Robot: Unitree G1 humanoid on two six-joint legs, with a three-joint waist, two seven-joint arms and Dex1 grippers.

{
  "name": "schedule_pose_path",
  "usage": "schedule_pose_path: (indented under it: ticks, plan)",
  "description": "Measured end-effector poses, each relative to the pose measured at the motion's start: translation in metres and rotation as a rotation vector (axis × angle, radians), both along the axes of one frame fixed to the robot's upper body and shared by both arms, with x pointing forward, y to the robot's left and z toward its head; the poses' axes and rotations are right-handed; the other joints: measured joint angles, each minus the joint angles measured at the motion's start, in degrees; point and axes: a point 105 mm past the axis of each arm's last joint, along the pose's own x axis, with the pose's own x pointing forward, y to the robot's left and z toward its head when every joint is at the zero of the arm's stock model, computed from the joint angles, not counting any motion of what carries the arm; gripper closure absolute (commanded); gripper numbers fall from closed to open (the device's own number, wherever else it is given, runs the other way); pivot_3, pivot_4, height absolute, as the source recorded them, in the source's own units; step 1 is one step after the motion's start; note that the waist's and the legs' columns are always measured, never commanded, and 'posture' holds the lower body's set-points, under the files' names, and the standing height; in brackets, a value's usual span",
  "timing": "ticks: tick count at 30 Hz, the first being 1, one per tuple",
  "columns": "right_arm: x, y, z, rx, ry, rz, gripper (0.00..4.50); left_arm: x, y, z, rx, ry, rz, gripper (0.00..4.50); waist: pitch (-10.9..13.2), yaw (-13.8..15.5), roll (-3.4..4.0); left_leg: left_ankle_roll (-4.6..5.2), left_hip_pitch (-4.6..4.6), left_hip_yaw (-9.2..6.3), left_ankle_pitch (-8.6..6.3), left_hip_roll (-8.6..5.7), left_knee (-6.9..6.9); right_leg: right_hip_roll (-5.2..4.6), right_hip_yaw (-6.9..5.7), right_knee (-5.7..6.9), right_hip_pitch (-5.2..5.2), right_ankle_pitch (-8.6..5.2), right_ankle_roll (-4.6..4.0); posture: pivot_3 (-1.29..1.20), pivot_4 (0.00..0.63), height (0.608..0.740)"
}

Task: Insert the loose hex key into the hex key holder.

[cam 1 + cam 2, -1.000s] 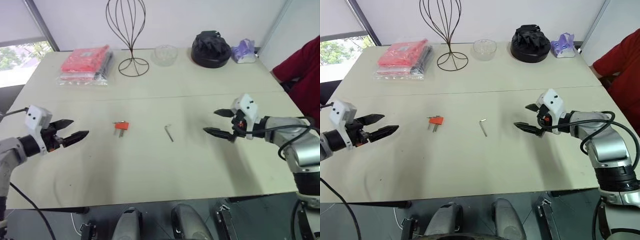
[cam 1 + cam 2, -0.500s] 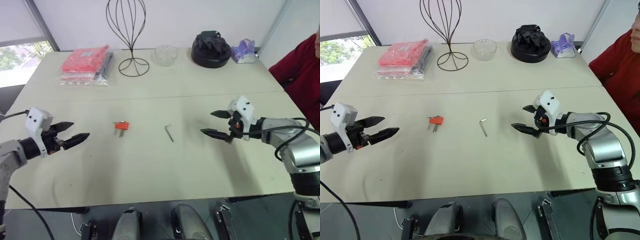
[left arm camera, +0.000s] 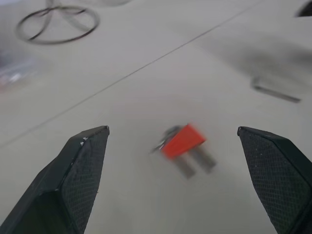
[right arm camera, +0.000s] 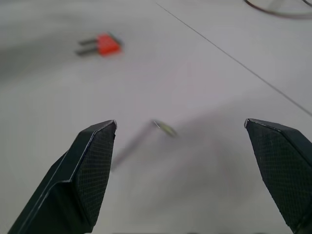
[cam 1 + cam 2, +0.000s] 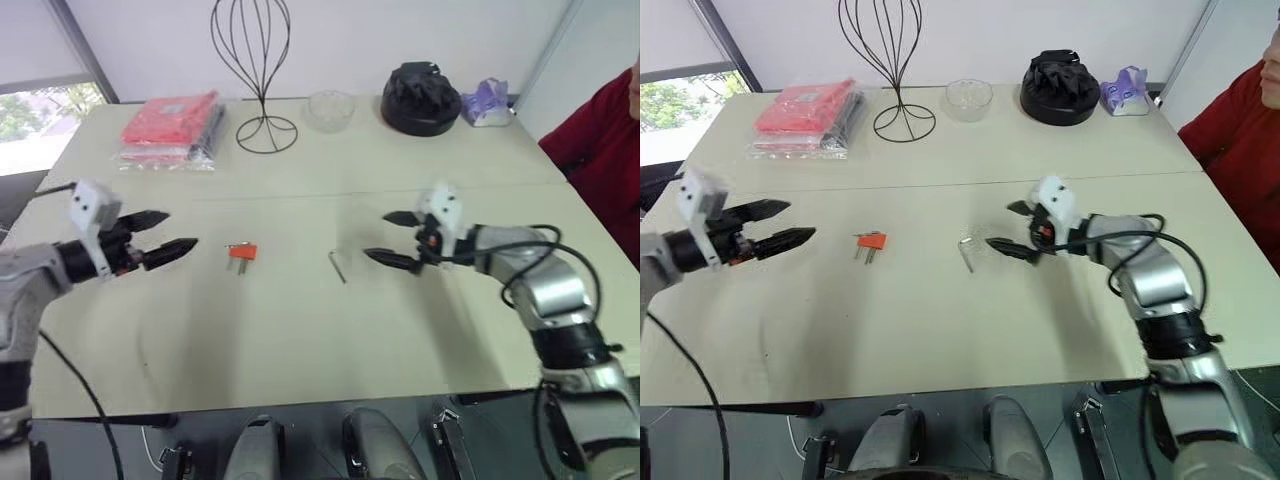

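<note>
grey loose hex key (image 5: 338, 265) beside orange-red hex key holder (image 5: 243, 252)

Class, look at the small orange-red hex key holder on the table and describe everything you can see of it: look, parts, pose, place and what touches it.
The hex key holder is a small orange-red block that looks like plastic, with thin grey metal keys sticking out of it toward the table's near edge. It lies flat on the pale table, apart from everything else. The left pincer is at its left with its jaws open, and the loose hex key lies on its right. Nothing touches it but the table.
</note>
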Motion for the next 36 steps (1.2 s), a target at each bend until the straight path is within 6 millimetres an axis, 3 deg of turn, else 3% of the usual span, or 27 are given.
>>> schedule_pose_path:
  ticks: [7,12,17,21,28,36]
  plan:
    - [0.021,0.095,-0.019,0.058,-0.024,0.123,0.11,0.002,0.0,0.007,0.158,0.02,-0.126,0.08,0.0,-1.1,0.0,-0.02,-0.03,0.05,0.01,-0.01,0.01,-0.06,0.01,0.46,-0.24,0.0,0.0,0.0,0.15,0.74]
    - [0.033,0.128,-0.022,0.054,-0.061,0.157,0.11,-0.01,0.009,-0.003,0.19,0.09,-0.133,0.08,0.0,-1.5,-0.02,-0.02,-0.01,0.0,0.01,0.0,0.01,-0.08,0.0,0.51,-0.23,0.0,0.0,0.0,0.15,0.74]
    - [0.03,0.141,-0.049,0.011,0.001,0.188,0.11,-0.021,0.014,-0.019,0.191,0.143,-0.109,0.08,0.0,-1.5,-0.02,-0.03,-0.01,-0.03,0.01,0.02,0.02,-0.1,0.0,0.54,-0.24,0.0,0.0,0.0,0.15,0.74]
    - [0.03,0.151,-0.062,-0.027,0.028,0.192,0.11,-0.026,0.02,-0.016,0.176,0.128,-0.055,0.08,0.0,-1.5,-0.02,-0.03,0.0,-0.06,0.01,0.03,0.0,-0.11,0.0,0.56,-0.25,0.0,0.0,0.0,0.15,0.74]
    - [0.037,0.168,-0.056,-0.022,0.016,0.111,0.11,-0.033,0.019,-0.022,0.142,0.128,0.005,0.08,0.0,-1.5,-0.01,-0.05,0.01,-0.14,0.01,0.05,-0.03,-0.24,0.01,0.58,-0.26,0.0,0.0,0.0,0.15,0.74]
    - [0.027,0.183,-0.066,-0.037,0.046,0.126,0.11,-0.043,0.016,-0.029,0.106,0.13,0.06,0.08,0.0,-1.5,-0.01,-0.06,0.02,-0.18,0.01,0.05,-0.07,-0.31,0.01,0.58,-0.27,0.0,0.0,0.0,0.15,0.74]
